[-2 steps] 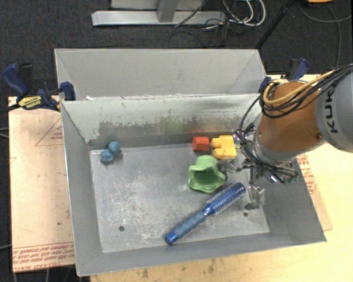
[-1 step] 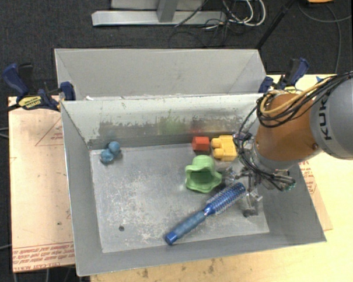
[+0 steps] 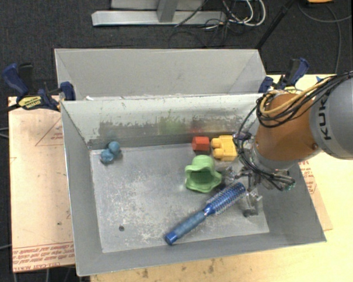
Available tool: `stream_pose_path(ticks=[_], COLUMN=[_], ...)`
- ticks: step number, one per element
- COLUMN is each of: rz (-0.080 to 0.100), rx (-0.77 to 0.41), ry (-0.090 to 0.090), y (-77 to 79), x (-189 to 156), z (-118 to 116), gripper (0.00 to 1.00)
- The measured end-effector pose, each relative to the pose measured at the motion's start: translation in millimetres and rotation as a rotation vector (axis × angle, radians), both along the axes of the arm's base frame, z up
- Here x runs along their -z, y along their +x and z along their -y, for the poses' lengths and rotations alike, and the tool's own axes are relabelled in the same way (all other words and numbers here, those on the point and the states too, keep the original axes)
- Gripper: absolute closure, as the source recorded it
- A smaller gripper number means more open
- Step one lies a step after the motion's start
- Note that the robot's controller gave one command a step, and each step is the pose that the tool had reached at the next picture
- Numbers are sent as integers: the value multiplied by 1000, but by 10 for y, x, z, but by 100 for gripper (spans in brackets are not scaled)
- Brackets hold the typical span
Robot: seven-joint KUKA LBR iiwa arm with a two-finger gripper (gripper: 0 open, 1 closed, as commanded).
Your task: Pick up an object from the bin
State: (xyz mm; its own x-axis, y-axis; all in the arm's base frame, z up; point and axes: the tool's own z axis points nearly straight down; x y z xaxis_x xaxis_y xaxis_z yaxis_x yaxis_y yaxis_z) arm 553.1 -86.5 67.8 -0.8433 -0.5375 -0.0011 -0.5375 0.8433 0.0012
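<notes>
My gripper [image 3: 250, 202] is low in the bin's right part, below the arm's orange cover. It sits just right of the bristle head of a blue hairbrush [image 3: 206, 213], which lies slanted with its handle pointing to the lower left. A green soft cup-like thing [image 3: 202, 174] lies just left of the gripper, above the brush head. Nothing can be seen held by the gripper.
A yellow block [image 3: 224, 147] and a red block [image 3: 201, 144] rest against the back wall, left of the arm. A small blue lumpy thing [image 3: 110, 152] lies in the back left corner. The arm with its cables covers the bin's right side.
</notes>
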Motion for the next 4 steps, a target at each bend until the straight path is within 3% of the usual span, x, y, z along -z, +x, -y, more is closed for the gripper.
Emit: stream_pose_path(ticks=[1,3,4], rz=[3,7,4], rx=[1,4,6], ry=[0,-2,-2], y=[4,39,47], x=[1,-1047,-1170], z=[-1,-13,-20], gripper=[100,100,100])
